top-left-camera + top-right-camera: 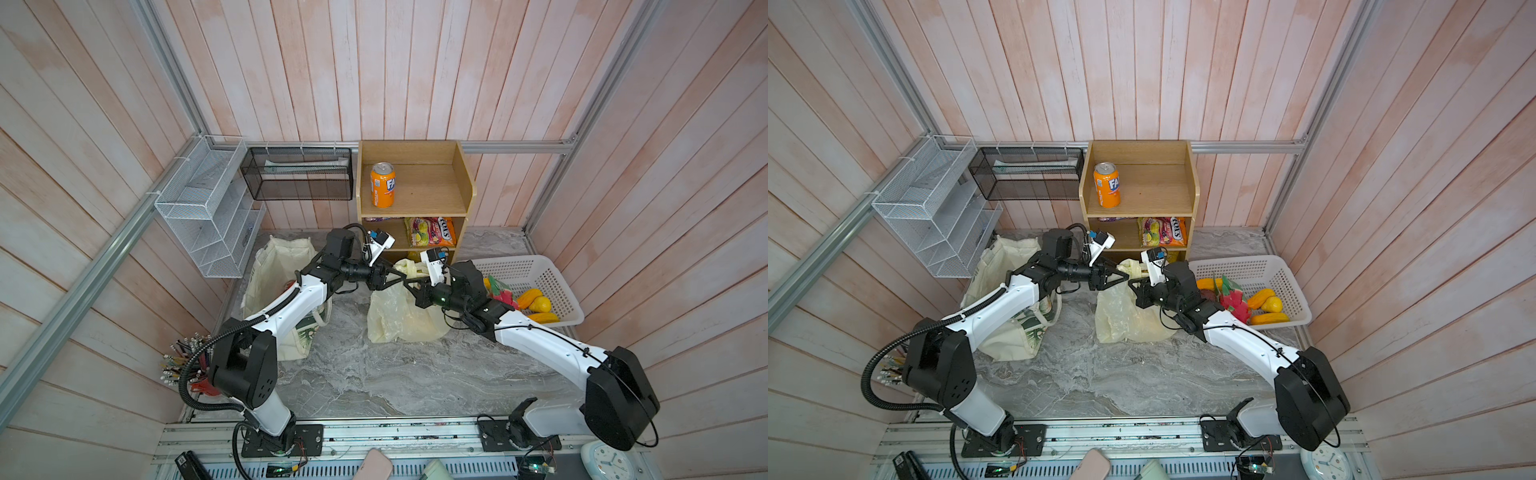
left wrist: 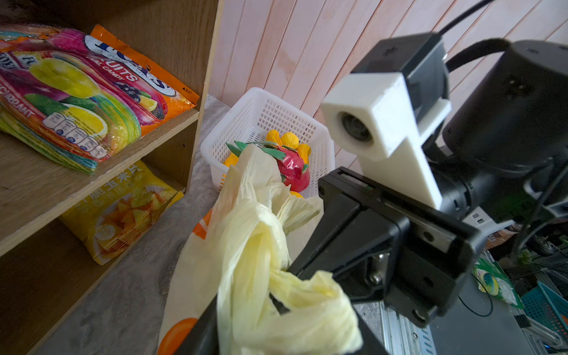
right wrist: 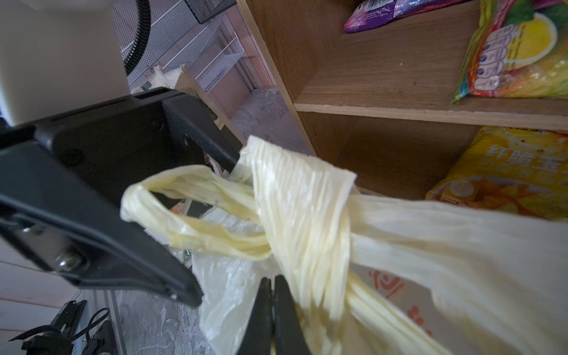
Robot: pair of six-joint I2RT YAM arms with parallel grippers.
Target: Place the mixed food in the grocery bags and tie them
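plastic bag (image 1: 395, 320) 1 | canvas tote (image 1: 274, 266) 1 | soda can (image 1: 382, 187) 1

— What do the arms look like?
— The left arm (image 1: 291, 303) and right arm (image 1: 540, 343) have white shells and bulky black joint housings (image 1: 243, 370). A ribbed black hose (image 1: 864, 380) loops at the left shoulder; a thin black cable (image 1: 532, 328) runs along the right.
— And the ends?
— The left claw (image 3: 215, 230) and right claw (image 3: 272, 282) are black, with silver screw heads (image 3: 66, 261) and a white camera block (image 2: 378, 123) above.
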